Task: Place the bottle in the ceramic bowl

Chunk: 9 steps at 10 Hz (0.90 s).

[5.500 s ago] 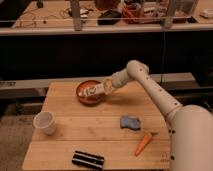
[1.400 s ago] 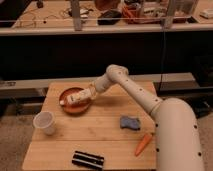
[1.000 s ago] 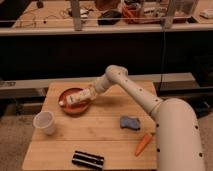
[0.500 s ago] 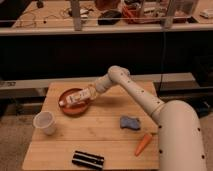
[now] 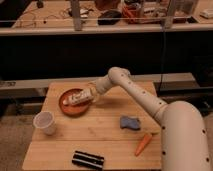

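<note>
The bottle point(image 5: 79, 96), pale with a label, lies on its side across the orange-brown ceramic bowl point(image 5: 64, 106), which sits at the back left of the wooden table point(image 5: 107, 137). My gripper point(image 5: 95, 93) is at the bottle's right end, just over the bowl's right rim. The white arm reaches in from the lower right. The place where the gripper meets the bottle is hidden by the gripper itself.
A white cup point(image 5: 44, 122) stands at the front left of the bowl. A blue sponge point(image 5: 130, 122) and an orange carrot point(image 5: 142, 144) lie to the right. A black bar-shaped object point(image 5: 88, 159) lies near the front edge. A railing and a cluttered desk stand behind.
Since 5.5 s ago the bowl and bottle have shifted left along with the gripper. Over the last second the bottle has stayed lying in the bowl and the arm has hardly moved.
</note>
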### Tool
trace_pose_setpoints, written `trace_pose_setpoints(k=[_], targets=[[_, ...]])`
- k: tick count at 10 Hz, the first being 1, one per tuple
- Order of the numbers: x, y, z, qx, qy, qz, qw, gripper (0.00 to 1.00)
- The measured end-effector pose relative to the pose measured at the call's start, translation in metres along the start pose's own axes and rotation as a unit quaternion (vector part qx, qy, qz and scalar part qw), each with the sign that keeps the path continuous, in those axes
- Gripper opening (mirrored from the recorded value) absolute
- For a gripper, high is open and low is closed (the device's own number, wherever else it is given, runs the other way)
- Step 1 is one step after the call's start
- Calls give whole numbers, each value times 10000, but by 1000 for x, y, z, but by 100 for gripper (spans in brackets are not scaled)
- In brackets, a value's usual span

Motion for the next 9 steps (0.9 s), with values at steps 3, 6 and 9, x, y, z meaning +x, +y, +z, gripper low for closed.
trace_pose_setpoints(k=[3, 6, 9], targets=[[4, 2, -4, 182, -320, 117, 9993, 80], [0, -1, -7, 83, -514, 61, 9986, 80], [-16, -4, -18, -270, -421, -150, 9986, 80]])
